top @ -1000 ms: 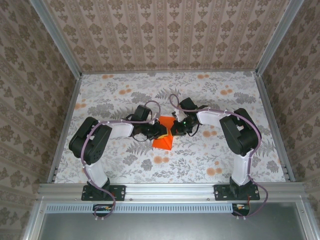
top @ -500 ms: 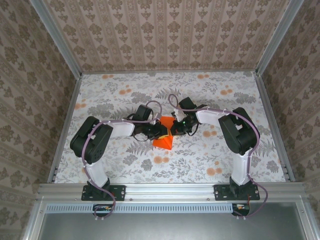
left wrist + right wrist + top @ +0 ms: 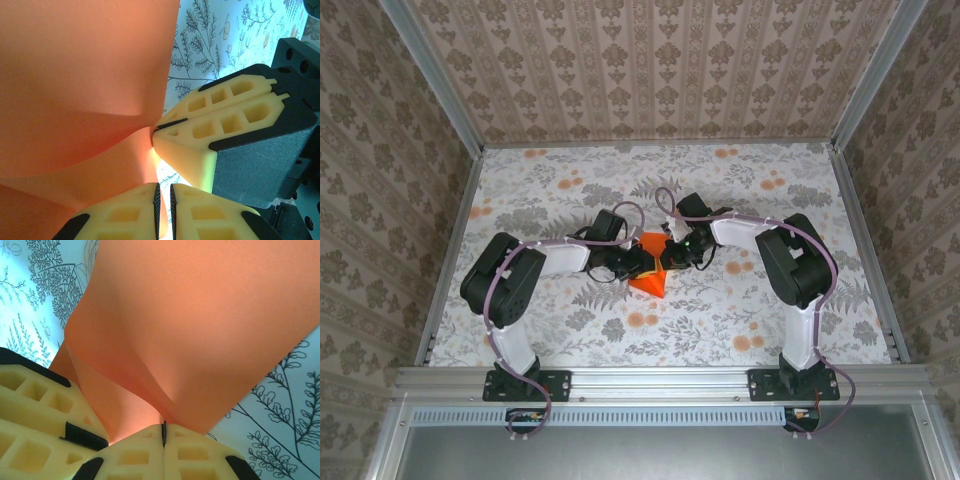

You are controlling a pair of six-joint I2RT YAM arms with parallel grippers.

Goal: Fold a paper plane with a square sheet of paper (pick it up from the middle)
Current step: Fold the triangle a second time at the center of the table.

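Both grippers and the orange sheet have barely moved over the last second, and the right arm's elbow has drifted a touch left; otherwise we see the same pose.

From the top view, we mark the left gripper (image 3: 640, 263) and the right gripper (image 3: 672, 256) meeting tip to tip at mid-table. The sheet of paper (image 3: 650, 282) sits between and just under them as a creased, pointed wedge with its tip toward the arm bases. It is over the floral tablecloth (image 3: 770, 200).

In the left wrist view, the left gripper (image 3: 163, 200) is slightly open, pads nearly together, with a thin edge of the sheet of paper (image 3: 85, 75) showing through the gap between them. The right gripper (image 3: 167, 124) comes in from the right, its fingers pressed together on a fold of the same sheet.

In the right wrist view, the right gripper (image 3: 163, 432) is pinched tight on the sheet of paper (image 3: 200, 315), which bulges up in a soft curve. The left gripper (image 3: 35, 405) shows at lower left, touching the paper.
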